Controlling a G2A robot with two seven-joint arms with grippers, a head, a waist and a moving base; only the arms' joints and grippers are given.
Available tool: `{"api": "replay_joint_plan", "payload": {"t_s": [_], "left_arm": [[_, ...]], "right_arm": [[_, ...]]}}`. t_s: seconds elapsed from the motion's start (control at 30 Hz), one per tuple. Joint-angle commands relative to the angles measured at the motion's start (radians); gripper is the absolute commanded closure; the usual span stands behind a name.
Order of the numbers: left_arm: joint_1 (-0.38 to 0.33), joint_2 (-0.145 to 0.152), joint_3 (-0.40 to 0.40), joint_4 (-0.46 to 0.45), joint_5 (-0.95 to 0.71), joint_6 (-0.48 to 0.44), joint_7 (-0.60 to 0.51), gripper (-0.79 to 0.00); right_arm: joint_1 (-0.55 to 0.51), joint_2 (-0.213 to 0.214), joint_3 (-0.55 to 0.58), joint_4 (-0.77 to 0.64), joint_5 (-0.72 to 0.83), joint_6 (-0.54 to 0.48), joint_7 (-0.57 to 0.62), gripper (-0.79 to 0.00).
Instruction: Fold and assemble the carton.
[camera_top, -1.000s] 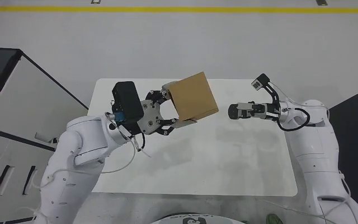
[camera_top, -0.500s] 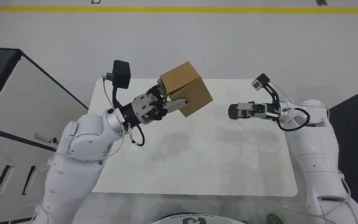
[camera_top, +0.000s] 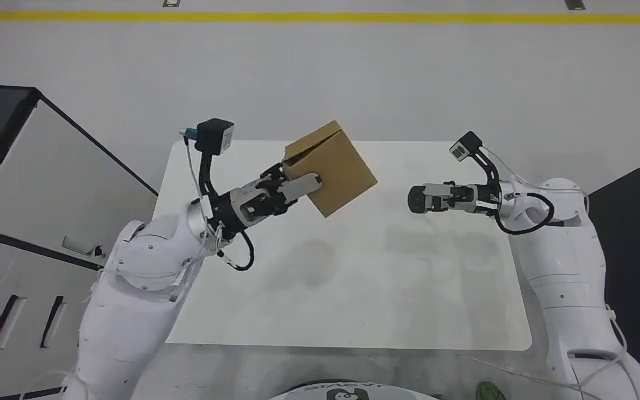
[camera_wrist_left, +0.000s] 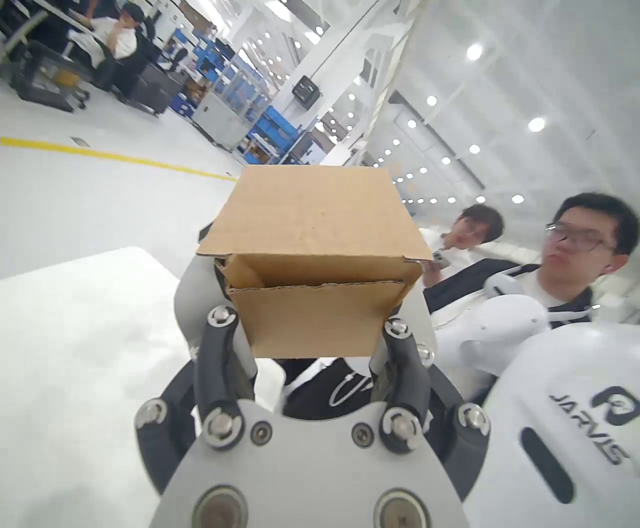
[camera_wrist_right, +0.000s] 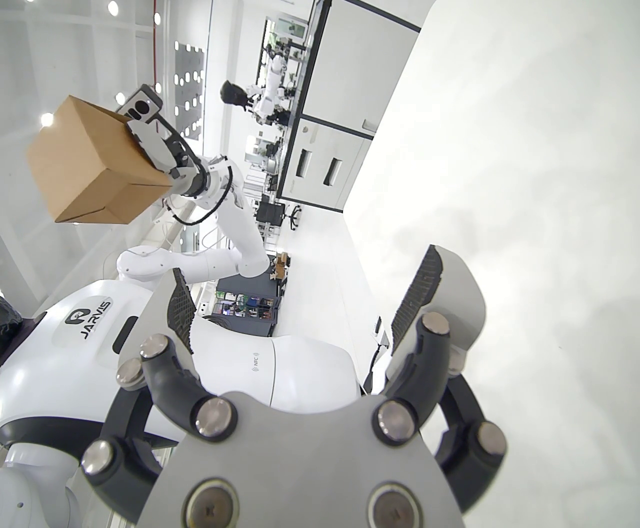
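Note:
A brown cardboard carton (camera_top: 331, 167) is held up in the air over the far left part of the white table (camera_top: 400, 290), tilted on one corner. My left gripper (camera_top: 305, 183) is shut on its near side. In the left wrist view the carton (camera_wrist_left: 310, 245) shows a folded flap along its near edge, and my left gripper (camera_wrist_left: 310, 325) has a finger on each side of it. My right gripper (camera_top: 414, 198) hangs to the right of the carton, apart from it. Its fingers (camera_wrist_right: 425, 285) stand open with nothing between them. The carton (camera_wrist_right: 95, 170) also appears in the right wrist view.
A dark-framed cabinet (camera_top: 40, 160) stands to the left of the table. A yellow floor line (camera_top: 320, 17) runs beyond the table's far edge. The table's middle and near part carry nothing.
My left arm has turned the carton, its wrist rotating so the wrist camera now stands up. The right arm has kept still.

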Motion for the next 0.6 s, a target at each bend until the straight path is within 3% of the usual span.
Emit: {"api": "replay_joint_plan", "payload": {"t_s": [0.0, 0.13, 0.47, 0.57], "left_arm": [[0.000, 0.003, -0.009, 0.002, -0.078, 0.035, -0.045, 0.000], [-0.001, 0.004, -0.019, 0.005, -0.121, 0.095, -0.047, 0.000], [0.001, 0.004, -0.019, 0.005, -0.122, 0.096, -0.043, 0.000], [0.011, -0.001, 0.000, 0.005, -0.204, 0.133, -0.022, 0.000]], "right_arm": [[0.000, 0.000, 0.000, 0.000, 0.000, 0.000, 0.000, -0.785], [0.000, 0.000, 0.000, 0.000, 0.000, 0.000, 0.000, -0.785], [0.000, 0.000, 0.000, 0.000, 0.000, 0.000, 0.000, -0.785], [0.000, 0.000, 0.000, 0.000, 0.000, 0.000, 0.000, -0.785]]}}
